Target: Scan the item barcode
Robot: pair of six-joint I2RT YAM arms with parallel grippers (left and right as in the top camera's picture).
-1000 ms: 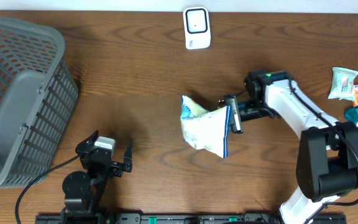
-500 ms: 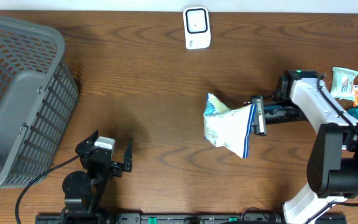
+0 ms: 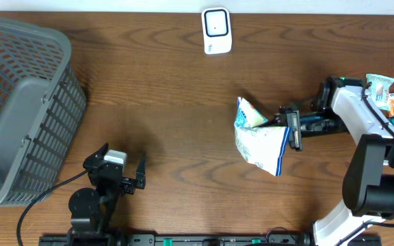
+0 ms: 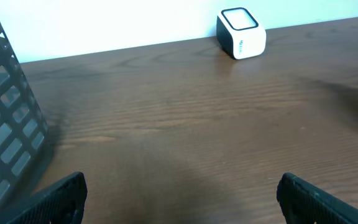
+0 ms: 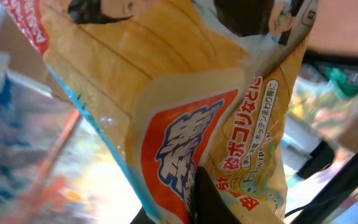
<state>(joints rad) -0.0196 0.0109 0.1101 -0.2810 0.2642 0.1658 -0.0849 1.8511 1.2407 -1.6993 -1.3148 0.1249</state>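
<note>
The item, a white and blue packet [image 3: 260, 140], hangs above the table right of centre with my right gripper [image 3: 291, 129] shut on its right edge. Up close in the right wrist view the packet [image 5: 166, 93] fills the frame with its yellow and orange printed face, and a dark finger [image 5: 210, 196] presses into its lower part. No barcode shows in any view. The white scanner [image 3: 217, 31] stands at the table's far edge, also visible as the scanner [image 4: 241, 32] in the left wrist view. My left gripper [image 3: 118, 172] rests open near the front left; its fingertips [image 4: 61, 196] hold nothing.
A grey mesh basket [image 3: 19, 109] occupies the left side, its wall [image 4: 5, 130] close to my left gripper. Several small packets [image 3: 388, 102] lie at the right edge beside the right arm.
My right arm has carried the packet to the right, tilting it. The left arm has not moved.
</note>
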